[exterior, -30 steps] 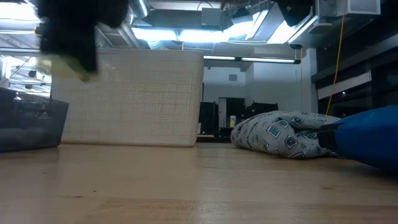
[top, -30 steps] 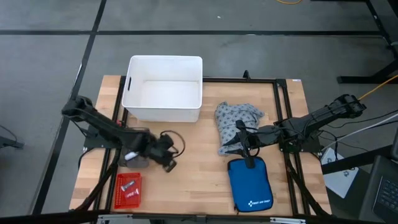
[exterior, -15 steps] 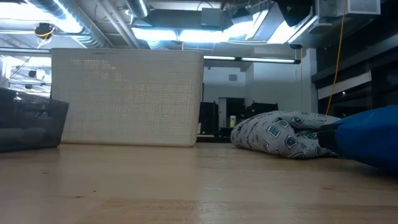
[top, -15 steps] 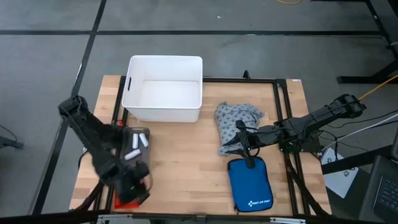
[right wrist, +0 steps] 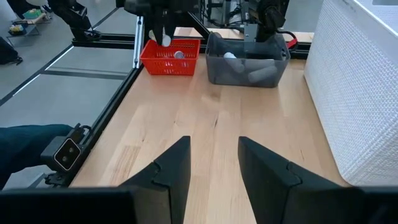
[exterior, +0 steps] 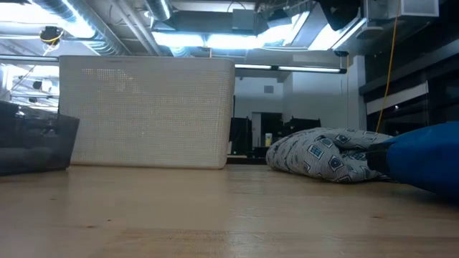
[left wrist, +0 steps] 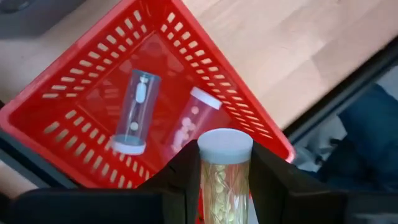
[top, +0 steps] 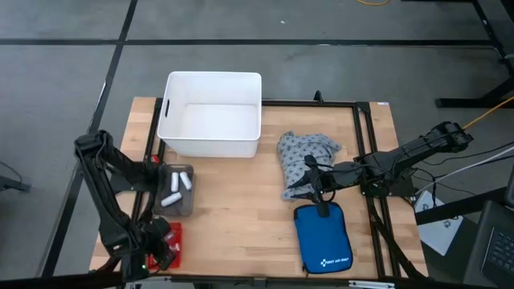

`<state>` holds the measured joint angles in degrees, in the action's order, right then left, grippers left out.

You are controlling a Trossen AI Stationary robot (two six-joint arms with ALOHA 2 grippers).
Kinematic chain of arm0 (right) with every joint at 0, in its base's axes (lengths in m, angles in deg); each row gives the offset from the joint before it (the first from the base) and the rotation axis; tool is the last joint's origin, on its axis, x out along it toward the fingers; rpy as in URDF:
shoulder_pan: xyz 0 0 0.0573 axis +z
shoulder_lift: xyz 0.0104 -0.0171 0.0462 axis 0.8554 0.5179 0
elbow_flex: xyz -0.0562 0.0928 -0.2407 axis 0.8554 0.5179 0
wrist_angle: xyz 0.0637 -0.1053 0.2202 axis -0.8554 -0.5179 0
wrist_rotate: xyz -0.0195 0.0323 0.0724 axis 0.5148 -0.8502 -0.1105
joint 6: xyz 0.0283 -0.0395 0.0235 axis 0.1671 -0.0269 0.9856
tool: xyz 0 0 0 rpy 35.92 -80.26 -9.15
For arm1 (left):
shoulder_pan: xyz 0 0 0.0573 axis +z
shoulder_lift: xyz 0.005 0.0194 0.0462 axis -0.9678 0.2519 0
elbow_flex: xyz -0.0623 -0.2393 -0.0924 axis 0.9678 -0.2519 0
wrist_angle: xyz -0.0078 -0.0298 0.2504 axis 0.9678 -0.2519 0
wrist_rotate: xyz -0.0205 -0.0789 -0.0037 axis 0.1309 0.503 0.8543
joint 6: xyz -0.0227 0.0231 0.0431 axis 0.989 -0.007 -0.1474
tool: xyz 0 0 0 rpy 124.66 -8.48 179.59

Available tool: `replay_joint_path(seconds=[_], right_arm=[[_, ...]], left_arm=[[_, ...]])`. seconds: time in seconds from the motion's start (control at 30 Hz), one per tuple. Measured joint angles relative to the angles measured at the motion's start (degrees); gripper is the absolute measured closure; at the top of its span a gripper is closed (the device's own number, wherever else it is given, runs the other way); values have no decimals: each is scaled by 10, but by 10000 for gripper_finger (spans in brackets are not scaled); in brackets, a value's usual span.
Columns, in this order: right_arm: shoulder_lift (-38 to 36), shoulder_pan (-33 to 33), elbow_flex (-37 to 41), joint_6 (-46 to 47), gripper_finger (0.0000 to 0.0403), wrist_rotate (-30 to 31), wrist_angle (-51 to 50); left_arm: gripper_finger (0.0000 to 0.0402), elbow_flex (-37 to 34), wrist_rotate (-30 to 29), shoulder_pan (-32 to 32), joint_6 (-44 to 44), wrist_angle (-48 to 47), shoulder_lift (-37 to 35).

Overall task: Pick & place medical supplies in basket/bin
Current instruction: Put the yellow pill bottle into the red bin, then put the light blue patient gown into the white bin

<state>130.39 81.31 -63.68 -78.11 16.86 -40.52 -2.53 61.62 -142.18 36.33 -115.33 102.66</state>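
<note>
High view – left gripper (top: 157,250): it hangs over the red basket (top: 172,244) at the table's near left corner, placed there, I judge, so that its load falls inside.
High view – rolls (top: 177,189): white rolls lie in a grey bin (top: 174,195) just beside the white tub (top: 212,115), not yet moved to the basket.
High view – right gripper (top: 309,186): it waits by the grey-blue garment (top: 303,158), with the blue pouch (top: 323,239) just beside it.
Low view – table: the tub's mesh wall, the crumpled garment and an edge of the pouch show; no gripper is in sight.
Left wrist view – fingers (left wrist: 186,171): they are closed on a capped vial (left wrist: 222,174) of yellowish grains, held upright above the basket's rim so it drops clear of the wall.
Left wrist view – basket contents: two vials (left wrist: 138,112) already lie flat on the basket floor, apart from each other.
Right wrist view – right fingers (right wrist: 176,163): they stand parted with nothing between them, aimed across bare wood toward the far basket and grey bin.
Step in hand: release of the held vial seems next.
</note>
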Motion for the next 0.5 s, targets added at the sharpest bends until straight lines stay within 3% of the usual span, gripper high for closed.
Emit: replay_joint_path(seconds=[0.5], right_arm=[[0,0,0,0,268,2,0]], left_arm=[[212,0,9,0,-15,0,42]])
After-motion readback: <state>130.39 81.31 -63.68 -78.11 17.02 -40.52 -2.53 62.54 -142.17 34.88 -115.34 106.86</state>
